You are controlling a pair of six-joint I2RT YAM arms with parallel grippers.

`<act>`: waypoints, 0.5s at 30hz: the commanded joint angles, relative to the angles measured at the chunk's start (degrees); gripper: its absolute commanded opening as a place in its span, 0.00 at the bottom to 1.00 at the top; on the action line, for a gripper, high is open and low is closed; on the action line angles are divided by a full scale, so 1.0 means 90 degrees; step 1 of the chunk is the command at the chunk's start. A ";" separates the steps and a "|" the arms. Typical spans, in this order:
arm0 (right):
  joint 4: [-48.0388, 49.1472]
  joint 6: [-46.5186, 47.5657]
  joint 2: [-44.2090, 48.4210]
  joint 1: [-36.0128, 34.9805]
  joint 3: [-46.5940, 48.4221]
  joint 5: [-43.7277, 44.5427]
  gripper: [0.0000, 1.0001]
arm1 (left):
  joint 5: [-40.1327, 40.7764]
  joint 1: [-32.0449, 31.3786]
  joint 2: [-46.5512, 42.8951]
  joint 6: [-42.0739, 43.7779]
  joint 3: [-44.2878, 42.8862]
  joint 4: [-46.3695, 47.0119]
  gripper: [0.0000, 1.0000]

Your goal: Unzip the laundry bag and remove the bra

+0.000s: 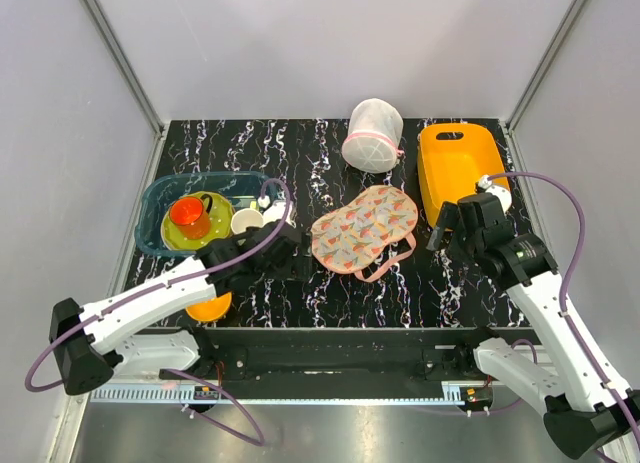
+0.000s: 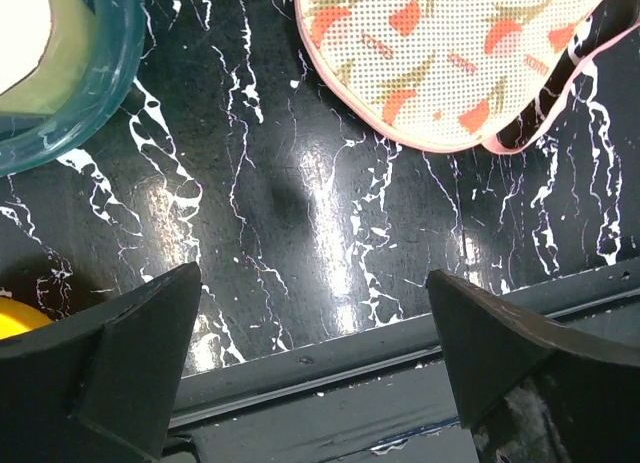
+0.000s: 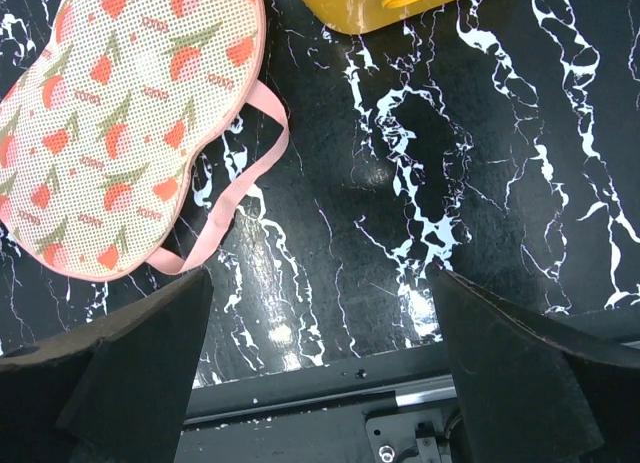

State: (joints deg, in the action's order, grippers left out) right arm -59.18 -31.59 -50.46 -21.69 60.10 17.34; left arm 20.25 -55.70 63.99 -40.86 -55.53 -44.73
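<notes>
Beige-pink, one bag point(image 1: 363, 228) is lying flat between two grippers, just right of the left gripper point(image 2: 312, 283) and left of the right gripper point(image 3: 322, 283). Both are hanging spread wide, empty. One mesh sack point(image 1: 373, 135) and one orange tub point(image 1: 455, 163) are sitting beyond them.

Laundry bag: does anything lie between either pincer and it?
Nothing visible does. Only black marbled tabletop separates the open left pincer and the open right pincer from the laundry bag.
</notes>
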 commanded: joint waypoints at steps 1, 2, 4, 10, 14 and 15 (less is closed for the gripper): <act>0.0393 -0.0103 0.0049 -0.0031 -0.0183 -0.0012 1.00 | 0.0494 -0.0022 -0.0536 -0.0596 0.0318 0.0379 0.99; 0.0481 -0.0093 0.0088 -0.0031 -0.0231 -0.0052 1.00 | 0.0504 -0.0022 -0.0740 -0.0684 0.0446 0.0487 0.99; 0.0530 -0.0122 0.0089 -0.0031 -0.0271 -0.0101 1.00 | 0.0446 -0.0022 -0.0976 -0.0772 0.0854 0.0895 0.99; 0.0579 -0.0151 -0.0184 -0.0031 -0.0223 -0.0170 1.00 | 0.0533 -0.0022 -0.1212 -0.0851 0.1199 0.1289 0.99; 0.0433 -0.0424 -0.0350 -0.0021 -0.0086 0.0104 1.00 | 0.0290 -0.0012 -0.0734 -0.0861 0.0839 0.1201 0.99; 0.0423 -0.0483 -0.0370 -0.0031 -0.0086 0.0143 1.00 | 0.0028 -0.0012 -0.0394 -0.0860 0.0770 0.1200 0.99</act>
State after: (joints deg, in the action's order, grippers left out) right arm -55.64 -33.30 -53.10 -21.69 57.32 16.16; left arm 22.72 -55.68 55.11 -47.90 -45.10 -37.26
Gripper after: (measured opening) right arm 0.994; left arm 0.987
